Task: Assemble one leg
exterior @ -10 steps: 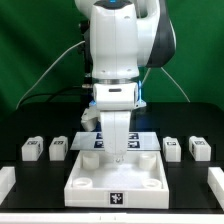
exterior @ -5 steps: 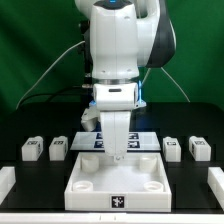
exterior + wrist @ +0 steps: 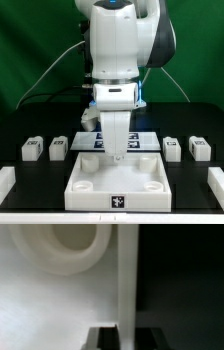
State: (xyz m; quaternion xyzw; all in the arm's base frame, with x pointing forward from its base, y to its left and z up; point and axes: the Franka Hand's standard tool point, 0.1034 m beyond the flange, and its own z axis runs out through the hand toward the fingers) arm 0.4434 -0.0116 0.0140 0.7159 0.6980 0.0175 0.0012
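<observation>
The large white square panel (image 3: 118, 182) lies at the front middle of the black table. My gripper (image 3: 117, 156) points straight down at the panel's far edge. In the wrist view the gripper (image 3: 126, 329) has one dark finger (image 3: 103, 338) on each side of the panel's raised rim (image 3: 126, 286), both against it. A round socket (image 3: 72, 241) in the panel shows beside the rim. Four small white legs with tag marks lie in a row. Two are at the exterior view's left (image 3: 32, 150) (image 3: 58, 148) and two at its right (image 3: 171, 148) (image 3: 199, 150).
The marker board (image 3: 138, 140) lies flat behind the panel, partly hidden by my gripper. White pieces stand at the front left (image 3: 6, 181) and front right (image 3: 215, 181) edges of the table. A green backdrop stands behind the arm.
</observation>
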